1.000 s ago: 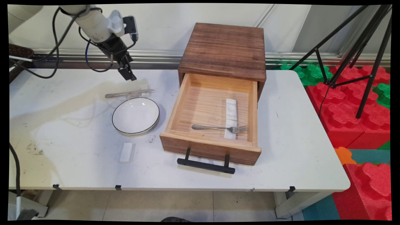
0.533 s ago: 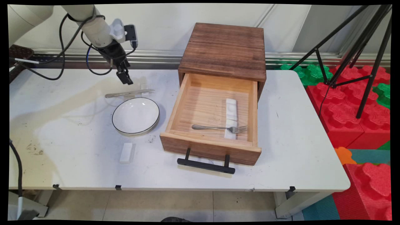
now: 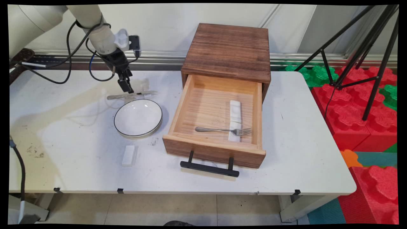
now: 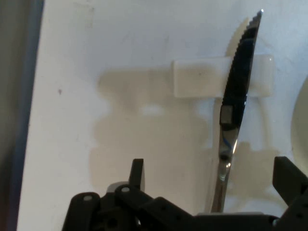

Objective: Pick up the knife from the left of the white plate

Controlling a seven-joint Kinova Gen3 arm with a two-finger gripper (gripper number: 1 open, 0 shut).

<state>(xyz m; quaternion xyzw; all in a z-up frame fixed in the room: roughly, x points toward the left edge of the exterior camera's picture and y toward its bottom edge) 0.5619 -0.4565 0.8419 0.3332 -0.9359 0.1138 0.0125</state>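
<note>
Black gripper (image 3: 125,86) (image 4: 211,180) fingers spread apart, empty, poised just above knife (image 3: 131,94) (image 4: 235,110), knife blade resting across small white block (image 3: 146,87) (image 4: 198,84), white plate (image 3: 138,118) just beside knife, open wooden drawer (image 3: 216,117) holding fork (image 3: 222,130), white table (image 3: 302,133).

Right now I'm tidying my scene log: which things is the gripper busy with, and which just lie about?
At the gripper:
- gripper, open, over the knife's handle
- knife
- white rest under its blade

Lying about:
- plate
- white block
- open drawer, holding a fork and white strip
</note>
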